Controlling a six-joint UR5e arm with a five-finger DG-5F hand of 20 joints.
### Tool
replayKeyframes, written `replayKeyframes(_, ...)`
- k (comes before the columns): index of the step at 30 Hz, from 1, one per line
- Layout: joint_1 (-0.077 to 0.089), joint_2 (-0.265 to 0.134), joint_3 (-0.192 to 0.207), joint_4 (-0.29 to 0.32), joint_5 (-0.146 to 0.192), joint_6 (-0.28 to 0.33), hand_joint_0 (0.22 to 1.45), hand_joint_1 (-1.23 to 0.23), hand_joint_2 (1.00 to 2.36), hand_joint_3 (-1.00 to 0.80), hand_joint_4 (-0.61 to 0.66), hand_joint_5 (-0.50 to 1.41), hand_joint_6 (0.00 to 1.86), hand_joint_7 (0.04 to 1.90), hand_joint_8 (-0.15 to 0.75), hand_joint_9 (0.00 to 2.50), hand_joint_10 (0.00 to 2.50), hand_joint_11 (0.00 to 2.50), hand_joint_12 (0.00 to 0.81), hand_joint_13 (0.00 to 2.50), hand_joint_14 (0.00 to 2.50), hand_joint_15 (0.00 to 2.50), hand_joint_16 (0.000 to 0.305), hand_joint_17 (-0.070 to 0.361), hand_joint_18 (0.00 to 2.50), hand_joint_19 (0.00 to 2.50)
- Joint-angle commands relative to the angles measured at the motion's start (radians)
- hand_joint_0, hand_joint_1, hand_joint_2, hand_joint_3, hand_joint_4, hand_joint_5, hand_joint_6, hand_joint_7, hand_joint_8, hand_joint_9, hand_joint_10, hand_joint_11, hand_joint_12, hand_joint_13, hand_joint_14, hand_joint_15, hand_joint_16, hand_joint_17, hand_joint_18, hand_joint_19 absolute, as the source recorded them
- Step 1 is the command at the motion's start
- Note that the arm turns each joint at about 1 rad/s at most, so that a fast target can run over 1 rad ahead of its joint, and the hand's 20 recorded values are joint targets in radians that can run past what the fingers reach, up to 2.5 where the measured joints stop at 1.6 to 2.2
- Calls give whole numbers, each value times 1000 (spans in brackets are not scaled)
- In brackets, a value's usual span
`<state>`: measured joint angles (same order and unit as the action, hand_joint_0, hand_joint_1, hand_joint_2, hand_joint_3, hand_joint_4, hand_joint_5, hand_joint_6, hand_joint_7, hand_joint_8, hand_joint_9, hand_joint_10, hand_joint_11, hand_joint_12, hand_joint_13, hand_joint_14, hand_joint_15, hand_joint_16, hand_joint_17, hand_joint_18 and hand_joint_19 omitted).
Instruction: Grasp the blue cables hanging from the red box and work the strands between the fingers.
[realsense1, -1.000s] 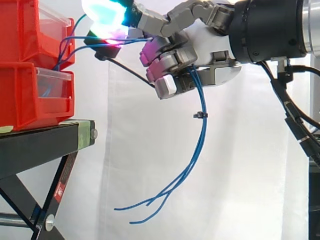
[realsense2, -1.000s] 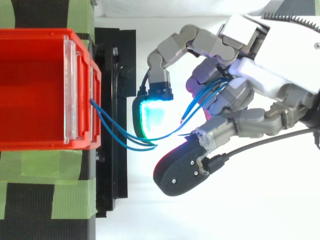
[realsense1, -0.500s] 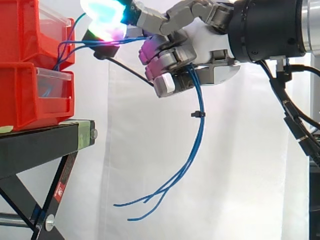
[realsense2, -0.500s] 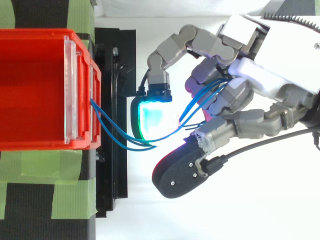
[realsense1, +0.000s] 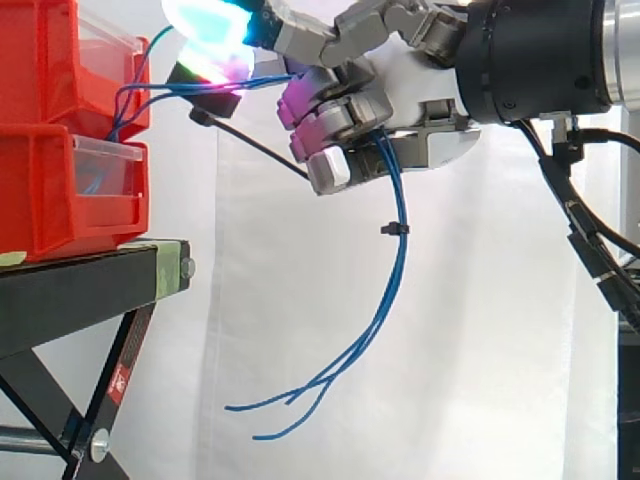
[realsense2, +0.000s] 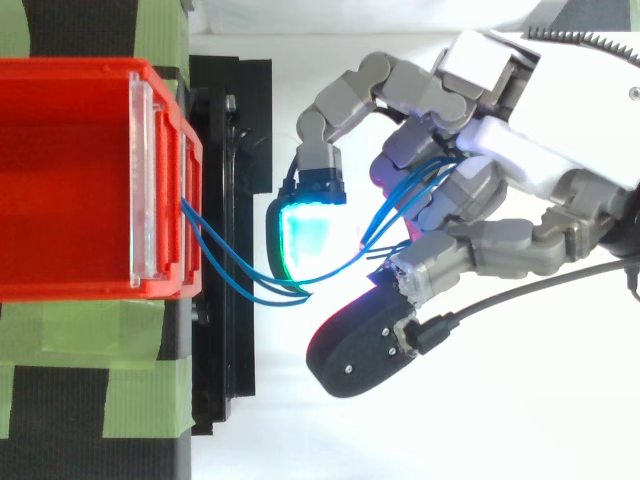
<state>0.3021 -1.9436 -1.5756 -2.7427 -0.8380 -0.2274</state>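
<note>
From the side, we see the robot hand (realsense1: 420, 95) curled round the blue cables (realsense1: 392, 250), which run from the red box (realsense1: 70, 70) through its fingers (realsense1: 335, 120) and dangle below. From above, we judge that pulling away could tug these cables from the box.

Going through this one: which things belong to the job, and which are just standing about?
Job:
- blue cables
- lower red box they come out of
- hand, fingers curled round the strands

Just about:
- upper red bin
- black stand
- green tape
- white curtain
</note>
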Motion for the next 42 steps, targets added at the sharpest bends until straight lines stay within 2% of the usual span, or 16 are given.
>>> replayKeyframes(1, 0, 0, 0, 0, 0, -9, 697, -798, 1000, -1000, 175, -175, 1292, 964, 556, 1864, 2500, 2500, 692, 2105, 2500, 1814, 255, 192, 2500, 777)
replayKeyframes(10, 0, 0, 0, 0, 2, -26, 615, -800, 1000, -1000, 212, -209, 1237, 929, 556, 1864, 2500, 2500, 692, 2105, 2500, 1814, 255, 192, 2500, 777)
replayKeyframes(16, 0, 0, 0, 0, 4, -32, 799, -724, 1000, -1000, 173, -103, 1313, 970, 556, 1864, 2500, 2500, 692, 2105, 2500, 1814, 255, 192, 2500, 777)
replayKeyframes(17, 2, 0, 0, 0, 4, -32, 819, -724, 1000, -1000, 174, -6, 1184, 1035, 556, 1864, 2500, 2500, 692, 2105, 2500, 1814, 255, 192, 2500, 777)
replayKeyframes(25, 3, 0, 0, 0, 7, -32, 784, -660, 1000, -979, 185, 69, 1070, 1119, 556, 1864, 2500, 2500, 692, 2105, 2500, 1814, 255, 192, 2500, 777)
replayKeyframes(28, 3, 0, 0, 0, 7, -32, 818, -669, 1003, -899, 179, 81, 1060, 1134, 556, 1864, 2500, 2500, 692, 2105, 2500, 1814, 255, 192, 2500, 777)
replayKeyframes(30, 3, 0, -1, 0, 7, -32, 884, -723, 1009, -717, 158, 78, 1063, 1143, 556, 1864, 2500, 2500, 692, 2105, 2500, 1814, 255, 192, 2500, 777)
replayKeyframes(32, 3, 0, -1, 0, 7, -32, 890, -733, 1011, -641, 147, 64, 1089, 1140, 556, 1864, 2500, 2500, 692, 2105, 2500, 1814, 255, 192, 2500, 777)
replayKeyframes(37, 5, 0, 0, 1, 7, -32, 902, -738, 1014, -478, 112, 7, 1237, 1081, 556, 1864, 2500, 2500, 692, 2105, 2500, 1814, 255, 192, 2500, 777)
replayKeyframes(39, 6, 0, -1, 1, 7, -32, 898, -735, 1016, -327, 88, -6, 1315, 1072, 556, 1864, 2500, 2500, 692, 2105, 2500, 1814, 255, 192, 2500, 777)
replayKeyframes(42, 6, 0, -1, 0, 8, -32, 908, -729, 1014, -216, 46, -5, 1363, 1062, 556, 1864, 2500, 2500, 692, 2105, 2500, 1814, 255, 192, 2500, 777)
